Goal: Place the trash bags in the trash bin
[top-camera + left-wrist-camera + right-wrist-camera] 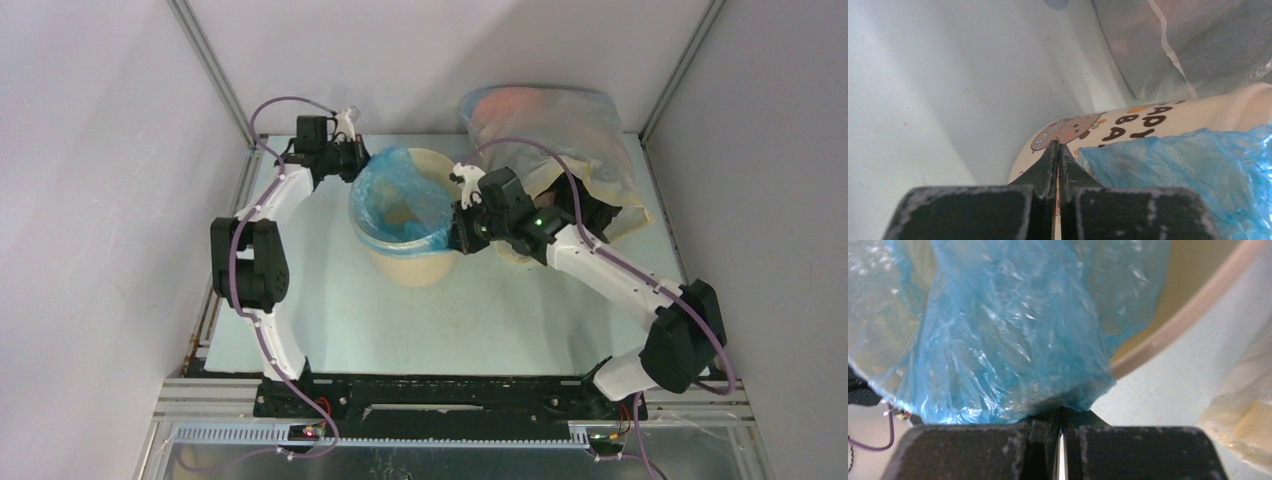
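Observation:
The tan trash bin (412,262) stands mid-table. A light-blue trash bag (400,200) is spread over its mouth and hangs inside. My right gripper (462,232) is at the bin's right rim, shut on a bunched edge of the bag (1013,340), with the bin rim (1178,325) beyond. My left gripper (358,160) is at the bin's far-left rim with its jaws shut. In the left wrist view the gripper (1058,147) shows no film between its tips. The bag's edge (1173,165) lies just right of it against the printed bin wall (1158,122).
A large cloudy plastic sack (560,130) lies at the back right, close behind my right arm; it also shows in the left wrist view (1198,45) and the right wrist view (1243,410). White walls and metal posts enclose the table on three sides.

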